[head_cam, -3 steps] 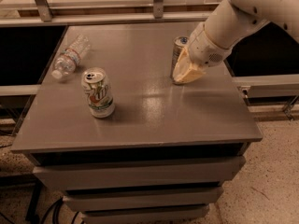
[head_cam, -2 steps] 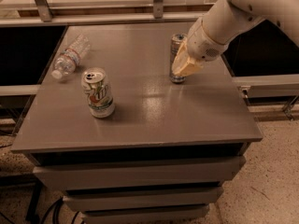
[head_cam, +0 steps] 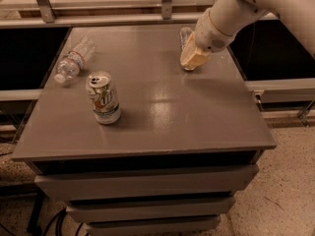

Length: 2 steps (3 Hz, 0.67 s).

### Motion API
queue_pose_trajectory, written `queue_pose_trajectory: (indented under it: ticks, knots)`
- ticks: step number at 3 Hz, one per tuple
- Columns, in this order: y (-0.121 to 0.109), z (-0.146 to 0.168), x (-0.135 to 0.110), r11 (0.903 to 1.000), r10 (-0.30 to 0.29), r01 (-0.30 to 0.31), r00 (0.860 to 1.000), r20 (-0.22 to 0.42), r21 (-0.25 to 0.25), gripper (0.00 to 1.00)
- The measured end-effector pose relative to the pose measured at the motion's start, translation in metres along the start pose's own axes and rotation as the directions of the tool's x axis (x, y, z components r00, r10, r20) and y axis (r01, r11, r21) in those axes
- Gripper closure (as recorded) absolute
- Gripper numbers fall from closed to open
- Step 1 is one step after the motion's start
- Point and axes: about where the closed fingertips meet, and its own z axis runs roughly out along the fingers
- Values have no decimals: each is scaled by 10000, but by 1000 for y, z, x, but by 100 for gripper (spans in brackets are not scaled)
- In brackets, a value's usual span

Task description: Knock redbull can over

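Your worktop (head_cam: 162, 127) sits the same in view. The bottle (head_cam: 74, 60) lying at far left and the 7up can (head_cam: 103, 98) standing at near left are where they were a second ago.

What has moved is the arm (head_cam: 231, 11). It reaches in from the far right, and over the last second it has carried the end effector (head_cam: 194, 57) away from you and slightly left, onto the far right part of the worktop. The end effector is now low over the surface, against the near side of the redbull can (head_cam: 185, 34), or so close that you can see no gap. You cannot tell how far it is open or whether it grips anything; it looks more like a push than a grasp.

The can's top shows behind the end effector, and its bottom end shows below it. That top sits farther back than it did a second ago, so the can has been tipped over. It now lies pointing away from you.

Treat the task as done. You need not carry the sweep on toward the far edge. Watch that edge, which is near.
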Motion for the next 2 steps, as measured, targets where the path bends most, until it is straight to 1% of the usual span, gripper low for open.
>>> queue_pose_trajectory:
  ticks: [1,2]
  knots:
    - [-39,-8,8,9988,366,-371,9992,172,329,100]
    - [-39,-8,9,9988,366,-372,9991,192,325,100]
